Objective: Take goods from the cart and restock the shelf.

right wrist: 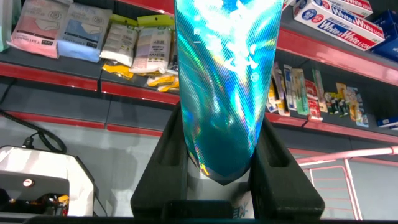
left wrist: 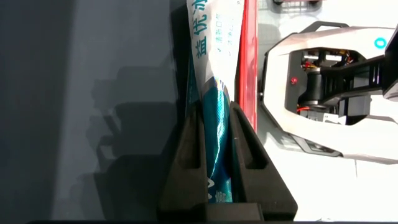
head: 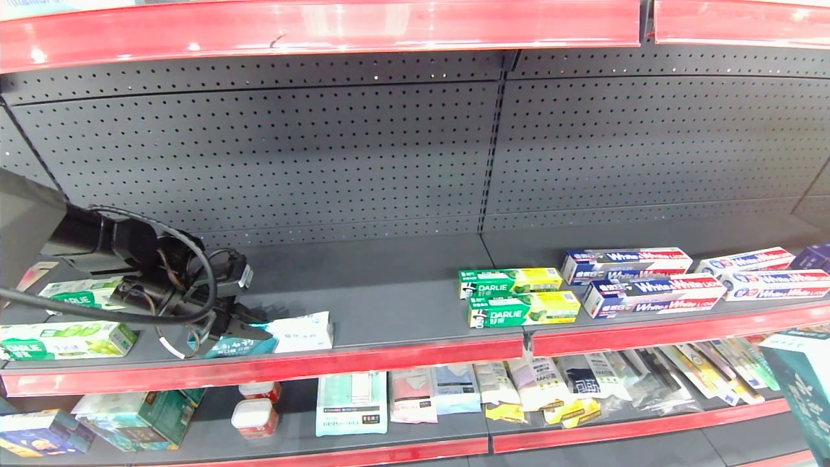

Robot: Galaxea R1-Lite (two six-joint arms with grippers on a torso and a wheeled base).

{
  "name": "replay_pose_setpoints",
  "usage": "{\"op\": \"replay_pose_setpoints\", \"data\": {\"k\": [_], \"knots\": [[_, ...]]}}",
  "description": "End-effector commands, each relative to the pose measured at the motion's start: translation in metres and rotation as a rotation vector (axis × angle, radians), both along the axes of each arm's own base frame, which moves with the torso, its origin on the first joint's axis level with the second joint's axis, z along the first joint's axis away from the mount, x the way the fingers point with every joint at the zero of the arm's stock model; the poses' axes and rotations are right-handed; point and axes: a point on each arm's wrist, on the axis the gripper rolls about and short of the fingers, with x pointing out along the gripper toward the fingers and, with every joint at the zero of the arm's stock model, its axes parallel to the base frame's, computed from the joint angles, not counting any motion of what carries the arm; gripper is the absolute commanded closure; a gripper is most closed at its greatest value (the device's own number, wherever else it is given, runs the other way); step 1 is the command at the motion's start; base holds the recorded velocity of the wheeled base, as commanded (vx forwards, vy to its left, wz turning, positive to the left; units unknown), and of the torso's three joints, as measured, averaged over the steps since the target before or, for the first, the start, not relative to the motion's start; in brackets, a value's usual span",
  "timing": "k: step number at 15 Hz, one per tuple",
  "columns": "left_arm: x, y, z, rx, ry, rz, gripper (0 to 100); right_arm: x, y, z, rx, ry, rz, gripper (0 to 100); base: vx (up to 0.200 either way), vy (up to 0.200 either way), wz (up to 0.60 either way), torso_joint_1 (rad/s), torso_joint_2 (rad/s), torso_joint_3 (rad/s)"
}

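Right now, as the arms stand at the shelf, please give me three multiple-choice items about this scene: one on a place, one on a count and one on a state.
1. Where is the teal-and-white box that the left gripper holds?
A. at the front of the shelf board
B. on the floor
C. in a basket

2. How many green-and-yellow boxes lie together at mid-shelf?
A. one
B. two
C. four

3. The right gripper is:
A. open
B. shut on a shiny blue box
C. shut on a white jar

Key: 1 A, the box lies near the board's front. 2 B, one box lies just behind the other. 3 B, both fingers press the box's sides.
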Motion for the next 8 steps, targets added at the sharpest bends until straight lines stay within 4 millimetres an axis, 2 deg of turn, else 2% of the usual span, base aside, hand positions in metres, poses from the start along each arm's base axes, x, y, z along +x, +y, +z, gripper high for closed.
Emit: {"op": "replay_pose_setpoints", "data": {"k": [1,2,8], "knots": [[-0.0011,-0.0006,-0.0013,-0.001,0.006,-0.002,100,-0.0001,0.0000,0.0001,0.000,-0.001,0.000,100,0.000,0.000,0.00,0.000,0.00,0.000],[-0.0013,-0.0006,-0.0016,0.000,0.008,-0.002,0,-0.0002,0.0000,-0.0001,0.000,0.000,0.000,100,0.000,0.000,0.00,0.000,0.00,0.000],[-0.0045,-0.0005,0.0033,-0.001,0.014,0.001,0,-0.0003,0.0000,0.0001,0.000,-0.003,0.000,100,0.000,0.000,0.00,0.000,0.00,0.000]]}}
